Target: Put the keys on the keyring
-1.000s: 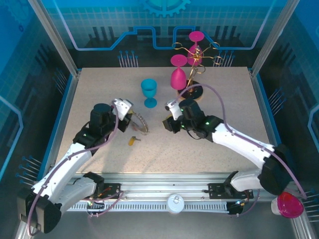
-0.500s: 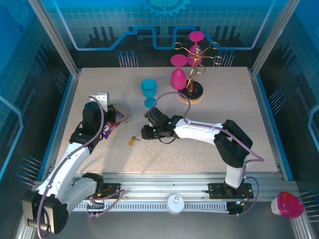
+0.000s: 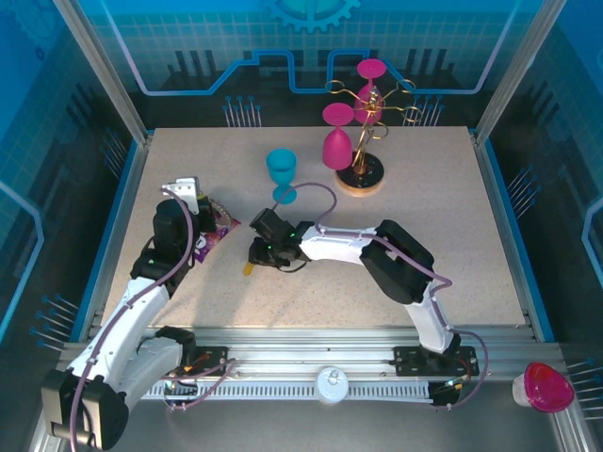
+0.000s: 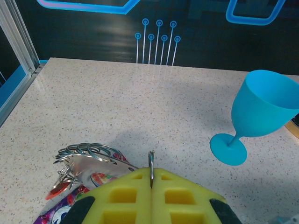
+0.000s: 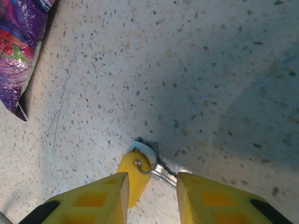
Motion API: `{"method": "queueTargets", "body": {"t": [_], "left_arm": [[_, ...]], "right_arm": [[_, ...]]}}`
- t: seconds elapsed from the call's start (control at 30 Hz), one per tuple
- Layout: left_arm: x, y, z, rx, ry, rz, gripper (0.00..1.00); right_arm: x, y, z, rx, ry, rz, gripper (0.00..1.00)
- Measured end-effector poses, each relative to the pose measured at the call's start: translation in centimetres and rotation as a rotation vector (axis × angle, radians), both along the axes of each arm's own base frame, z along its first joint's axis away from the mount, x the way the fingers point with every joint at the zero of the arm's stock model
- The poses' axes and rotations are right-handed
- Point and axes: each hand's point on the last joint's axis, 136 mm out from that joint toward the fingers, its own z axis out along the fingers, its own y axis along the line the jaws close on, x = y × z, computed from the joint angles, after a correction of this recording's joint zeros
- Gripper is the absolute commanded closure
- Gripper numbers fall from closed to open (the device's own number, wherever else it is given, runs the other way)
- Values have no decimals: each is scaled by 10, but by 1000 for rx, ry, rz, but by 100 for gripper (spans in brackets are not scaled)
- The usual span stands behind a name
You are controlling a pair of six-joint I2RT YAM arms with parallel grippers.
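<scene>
The right gripper (image 5: 152, 179) is standing narrowly open, straddling the yellow-headed key (image 5: 134, 176) on the bench (image 5: 210, 70), while the left gripper (image 4: 151, 171) is pinching a thin loop of the keyring (image 4: 93, 164) over a purple packet (image 5: 21, 51). Against a second ago, both the right arm (image 3: 349, 247) and the keyring are sitting farther left. A blue goblet (image 4: 261, 109) is standing upright nearby.
</scene>
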Motion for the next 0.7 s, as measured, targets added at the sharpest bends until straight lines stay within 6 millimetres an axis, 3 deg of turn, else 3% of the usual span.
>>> {"method": "queueTargets", "body": {"t": [0.6,0.7], "left_arm": [[-2,0,5,-3,-20,0,100],[-2,0,7,-4,-27,0,100]], "right_arm": [[5,17,-6,-30,26,-13,73],[4,21,-4,-39,22,-8,79]]}}
